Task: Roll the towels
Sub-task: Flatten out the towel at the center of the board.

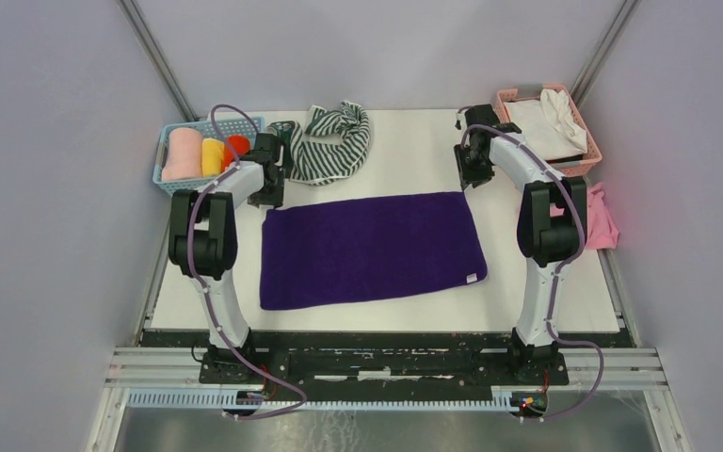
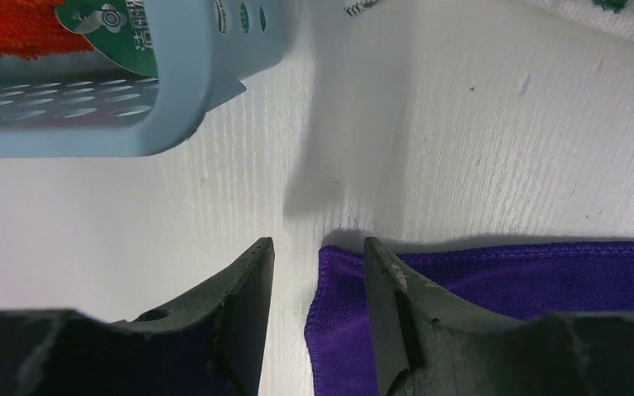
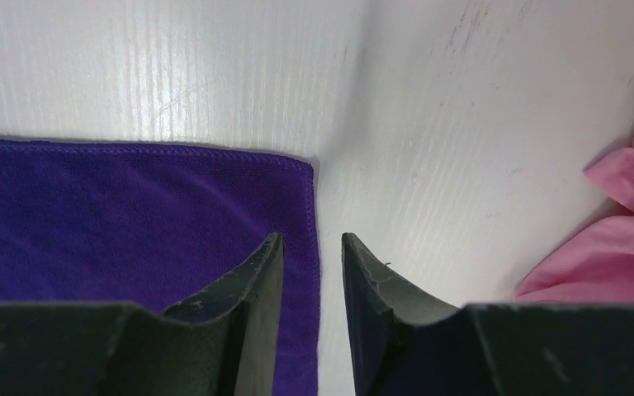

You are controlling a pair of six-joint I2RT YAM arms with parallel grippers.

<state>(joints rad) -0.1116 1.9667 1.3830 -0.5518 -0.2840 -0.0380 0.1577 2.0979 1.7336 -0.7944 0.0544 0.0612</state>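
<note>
The deep-purple towel [image 1: 367,247] lies spread flat on the middle of the white table. The green-and-white striped towel [image 1: 331,141] sits crumpled behind it at the far edge. My left gripper [image 1: 269,196] hovers at the purple towel's far-left corner. In the left wrist view that gripper [image 2: 318,243] is open, its fingers either side of the towel's [image 2: 503,280] left hem. My right gripper [image 1: 472,184] is at the far-right corner. In the right wrist view it [image 3: 313,237] is open too, straddling the towel's [image 3: 115,214] right hem.
A blue basket [image 1: 171,141] at the far left holds rolled pink, yellow and orange towels, close beside my left gripper [image 2: 91,124]. A pink basket [image 1: 591,155] with a white cloth stands far right. A pink cloth [image 1: 602,221] lies at the table's right edge [image 3: 619,239].
</note>
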